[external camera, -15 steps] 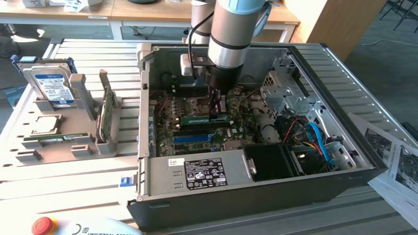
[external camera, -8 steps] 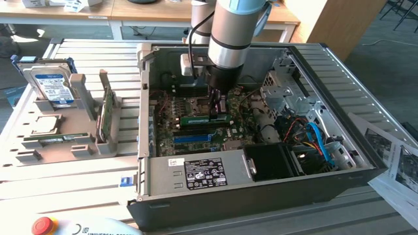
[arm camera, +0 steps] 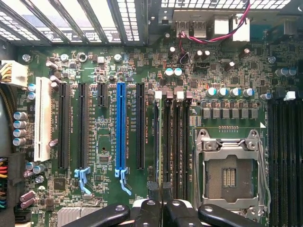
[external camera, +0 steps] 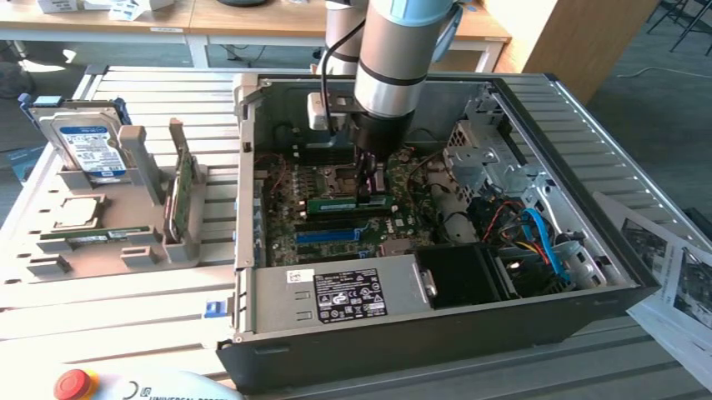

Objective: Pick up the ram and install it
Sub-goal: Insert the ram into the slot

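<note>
hand (external camera: pixel 373 188) narrow, clamped on ram (external camera: pixel 349 202) | ram directly under hand, long axis parallel to blue slot (external camera: pixel 333 236), just beside it | seated or not: cannot tell

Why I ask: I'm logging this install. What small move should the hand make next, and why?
Probably a short push straight down. The hand is shut on the ram low over the motherboard, and the stick lies in line with the black memory slots near the blue slot. Whether it has latched cannot be told.
</note>
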`<state>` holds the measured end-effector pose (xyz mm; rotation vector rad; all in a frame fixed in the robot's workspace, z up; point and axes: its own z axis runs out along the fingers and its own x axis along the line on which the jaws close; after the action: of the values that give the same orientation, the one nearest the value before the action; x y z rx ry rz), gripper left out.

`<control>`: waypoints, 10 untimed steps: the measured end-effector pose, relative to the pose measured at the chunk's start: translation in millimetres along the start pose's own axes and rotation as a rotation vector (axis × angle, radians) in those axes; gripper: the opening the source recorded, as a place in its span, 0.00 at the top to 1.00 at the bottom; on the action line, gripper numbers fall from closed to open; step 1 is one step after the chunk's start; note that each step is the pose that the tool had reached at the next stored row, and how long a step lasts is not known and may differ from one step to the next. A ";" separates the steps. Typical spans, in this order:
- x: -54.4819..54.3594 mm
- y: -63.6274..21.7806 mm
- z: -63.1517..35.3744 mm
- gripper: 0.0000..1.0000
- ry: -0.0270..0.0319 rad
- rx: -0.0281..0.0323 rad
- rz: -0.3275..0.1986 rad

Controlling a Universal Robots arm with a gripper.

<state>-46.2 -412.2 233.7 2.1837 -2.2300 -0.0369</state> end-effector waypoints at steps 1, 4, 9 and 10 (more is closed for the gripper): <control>0.0 0.0 0.0 0.88 0.0000 0.0000 0.000; 0.2 -0.1 0.0 0.88 0.0001 -0.0001 0.000; 0.5 -0.7 -0.1 0.88 0.0001 -0.0001 0.000; 0.5 -0.7 0.0 0.88 0.0002 -0.0001 0.000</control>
<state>-45.5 -412.7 233.7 2.1832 -2.2302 -0.0369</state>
